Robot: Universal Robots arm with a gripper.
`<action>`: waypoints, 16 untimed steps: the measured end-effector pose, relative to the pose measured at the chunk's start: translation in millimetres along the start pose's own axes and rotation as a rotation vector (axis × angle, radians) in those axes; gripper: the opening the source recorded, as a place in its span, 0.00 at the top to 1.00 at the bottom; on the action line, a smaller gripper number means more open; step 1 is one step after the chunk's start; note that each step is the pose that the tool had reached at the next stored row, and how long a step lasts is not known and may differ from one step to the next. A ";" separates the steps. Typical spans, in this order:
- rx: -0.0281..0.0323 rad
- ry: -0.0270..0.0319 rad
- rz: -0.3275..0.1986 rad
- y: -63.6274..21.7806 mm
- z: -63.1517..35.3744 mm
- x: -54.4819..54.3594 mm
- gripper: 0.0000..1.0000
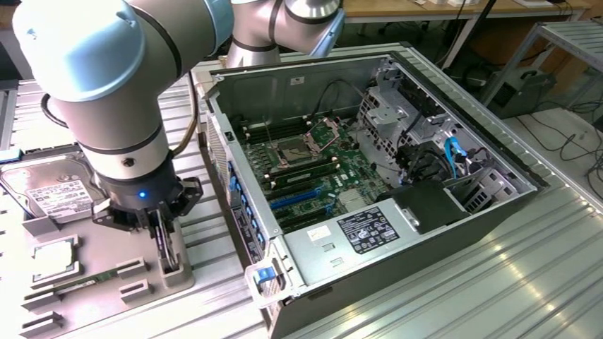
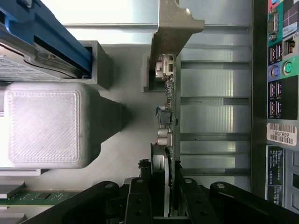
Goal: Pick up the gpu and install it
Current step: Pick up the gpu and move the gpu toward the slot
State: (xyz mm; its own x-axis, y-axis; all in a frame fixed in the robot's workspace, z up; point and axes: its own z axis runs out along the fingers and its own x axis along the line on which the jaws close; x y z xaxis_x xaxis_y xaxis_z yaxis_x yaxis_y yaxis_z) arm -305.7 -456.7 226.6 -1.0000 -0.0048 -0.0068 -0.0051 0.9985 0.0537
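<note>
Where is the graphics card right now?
The graphics card stands on edge in the grey tray at the exterior view's left, right under the gripper, beside the open computer case.

The robot arm of thick silver-grey round tubes has smooth pale blue caps on its joints and thin black rings between the segments. A thin black cable runs beside it. The black angular gripper sits under a black wrist piece with a small blue light.

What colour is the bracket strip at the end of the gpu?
Pale silver-grey; the bracket strip of the gpu shows best in the wrist view.
</note>
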 end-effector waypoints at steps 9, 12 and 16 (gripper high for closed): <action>-0.0012 0.0001 0.000 1.0 -18.9 -0.1 0.73; -0.0014 0.0000 0.000 1.2 -22.3 -0.2 0.73; -0.0014 0.0001 0.000 1.6 -29.0 -0.2 0.73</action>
State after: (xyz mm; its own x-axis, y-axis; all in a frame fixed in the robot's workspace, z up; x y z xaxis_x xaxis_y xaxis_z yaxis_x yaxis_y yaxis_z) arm -305.7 -456.7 255.7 -1.0000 -0.0048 -0.0067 -0.0051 0.9985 0.0551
